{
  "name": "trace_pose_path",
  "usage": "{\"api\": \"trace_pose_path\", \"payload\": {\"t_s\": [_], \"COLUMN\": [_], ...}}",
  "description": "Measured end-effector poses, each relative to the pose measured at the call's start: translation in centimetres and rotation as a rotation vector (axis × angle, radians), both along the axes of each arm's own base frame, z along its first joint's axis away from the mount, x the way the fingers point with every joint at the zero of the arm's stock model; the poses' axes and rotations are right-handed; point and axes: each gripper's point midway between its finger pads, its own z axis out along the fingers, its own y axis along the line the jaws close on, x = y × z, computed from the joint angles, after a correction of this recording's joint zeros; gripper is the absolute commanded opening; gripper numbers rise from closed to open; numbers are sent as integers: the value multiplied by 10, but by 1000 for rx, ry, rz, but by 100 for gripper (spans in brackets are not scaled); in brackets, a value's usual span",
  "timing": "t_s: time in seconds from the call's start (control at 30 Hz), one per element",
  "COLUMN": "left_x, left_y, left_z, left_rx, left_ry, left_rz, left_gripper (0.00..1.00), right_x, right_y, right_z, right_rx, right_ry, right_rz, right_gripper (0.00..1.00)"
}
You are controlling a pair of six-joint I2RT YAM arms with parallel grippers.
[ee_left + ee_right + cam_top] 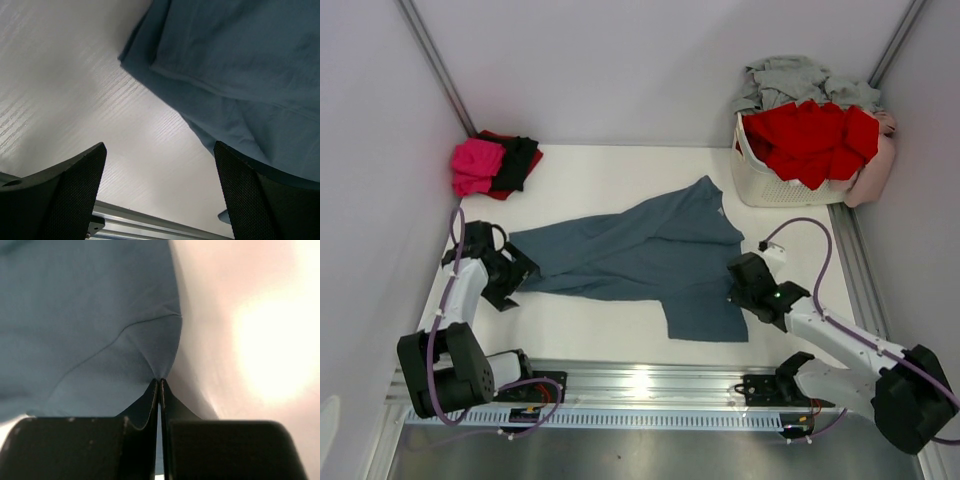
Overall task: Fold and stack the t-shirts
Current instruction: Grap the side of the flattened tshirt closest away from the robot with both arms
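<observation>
A white table (610, 185) stands between pale walls (620, 60). A pink, black and red pile (495, 163) sits in the far-left corner. The left gripper (512, 272) gapes wide and empty at the left end of the blue shirt (640, 250), which is spread mid-table. The right gripper (740, 290) is clamped on its right edge. At far right, a basket (770, 185) holds red shirts (815, 140) and a grey shirt (790, 78).
</observation>
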Motion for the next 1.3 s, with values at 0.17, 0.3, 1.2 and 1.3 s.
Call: {"api": "trace_pose_path", "payload": {"t_s": [0.17,0.3,1.2,1.3], "left_x": [0,0,9,9], "left_y": [-5,-14,-17,-18], "left_z": [-3,-4,-39,-44], "left_rx": [-19,-39,0,-2], "left_ry": [12,7,238,256], "left_rz": [-23,-67,-154,-162], "left_gripper": [79,66,40,32], "right_x": [2,2,9,9], "right_y": [-22,-25,-21,-21], "right_z": [15,11,14,18], "right_rx": [-40,-64,-77,-70], "right_ry": [-67,-58,-68,-78], "right_rz": [-97,-108,-90,-89], "right_gripper": [0,0,0,0]}}
